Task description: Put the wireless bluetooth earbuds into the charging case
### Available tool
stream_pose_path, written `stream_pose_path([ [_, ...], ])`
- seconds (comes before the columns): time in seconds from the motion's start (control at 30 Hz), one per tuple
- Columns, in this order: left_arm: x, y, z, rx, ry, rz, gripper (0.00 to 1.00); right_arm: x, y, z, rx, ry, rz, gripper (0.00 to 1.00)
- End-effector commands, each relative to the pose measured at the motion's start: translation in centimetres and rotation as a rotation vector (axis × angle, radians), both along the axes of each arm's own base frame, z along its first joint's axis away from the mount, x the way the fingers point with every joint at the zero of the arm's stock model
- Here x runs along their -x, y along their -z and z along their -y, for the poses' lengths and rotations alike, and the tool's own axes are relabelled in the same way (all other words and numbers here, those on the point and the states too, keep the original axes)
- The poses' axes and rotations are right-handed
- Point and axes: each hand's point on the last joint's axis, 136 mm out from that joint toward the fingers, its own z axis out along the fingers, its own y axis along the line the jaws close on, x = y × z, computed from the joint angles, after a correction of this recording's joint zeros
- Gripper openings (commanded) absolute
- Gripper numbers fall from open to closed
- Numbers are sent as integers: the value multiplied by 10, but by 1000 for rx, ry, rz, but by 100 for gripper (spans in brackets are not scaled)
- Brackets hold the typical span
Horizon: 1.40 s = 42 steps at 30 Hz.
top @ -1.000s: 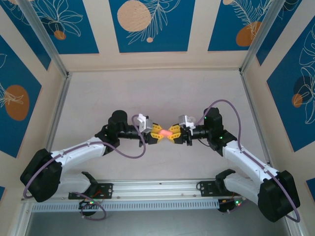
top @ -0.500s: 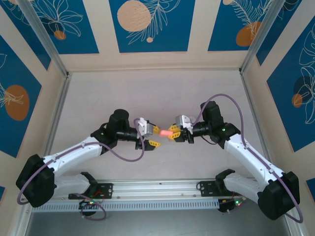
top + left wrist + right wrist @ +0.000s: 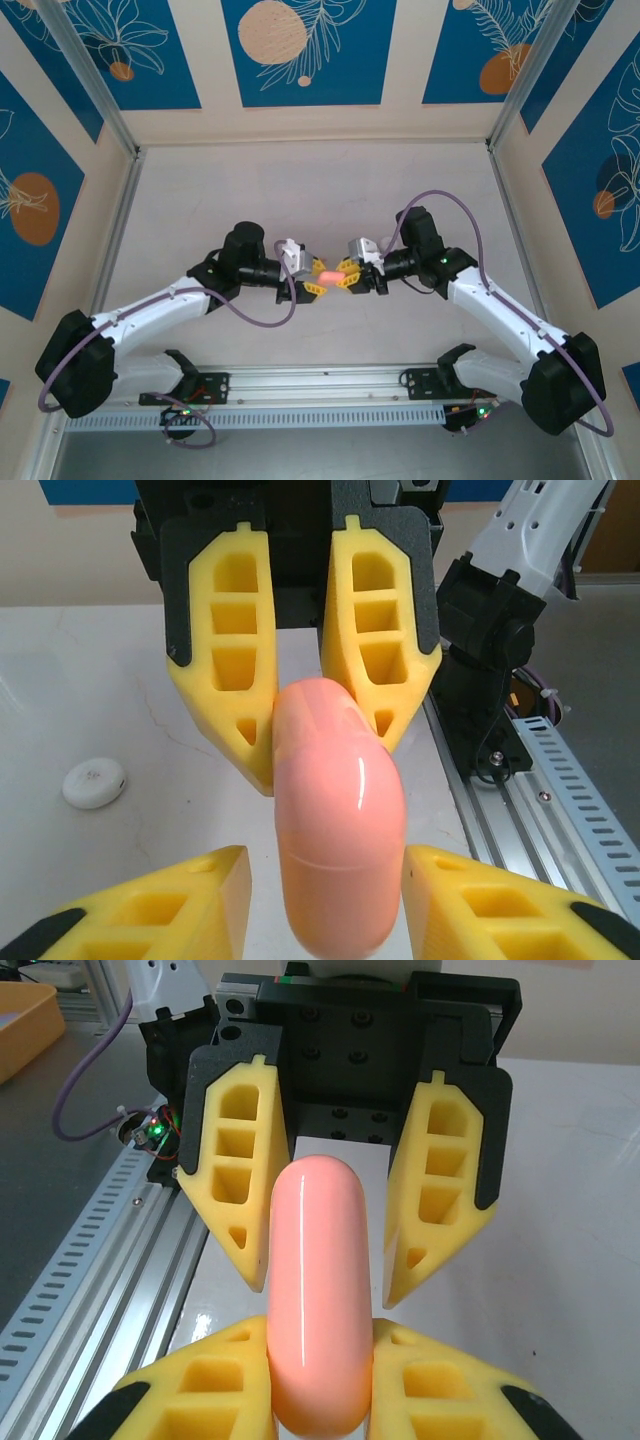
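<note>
The glossy salmon-pink charging case hangs above the table's middle, lid closed, with a thin seam visible on it. My right gripper is shut on one end of the case, both yellow pads pressed against it. My left gripper is open and straddles the other end, with a clear gap on its left side. In the top view the left gripper and the right gripper meet nose to nose. The earbuds are out of view.
A flat white round disc lies on the table behind the right gripper. The aluminium rail runs along the near edge, with the arm bases on it. An orange tray stands off the table.
The left gripper let go and drew back to the left, then came back around the case's end. The right gripper kept hold and carried the case slightly left and nearer.
</note>
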Motion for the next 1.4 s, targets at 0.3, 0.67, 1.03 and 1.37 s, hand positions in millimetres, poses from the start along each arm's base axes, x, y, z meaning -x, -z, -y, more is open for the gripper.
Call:
stream_pose_path([
  [0.3, 0, -13, 3, 44, 14, 17, 34, 2, -4, -5, -21, -28, -16, 19],
  [0.67, 1, -6, 1, 11, 17, 7, 27, -6, -9, -7, -41, 7, -20, 41],
  [1.03, 4, 0, -2, -13, 21, 5, 26, -30, -15, 2, -64, 117, -24, 42],
  [1.37, 3, 1, -2, -5, 12, 13, 26, -43, -13, 10, -66, 183, -51, 42],
])
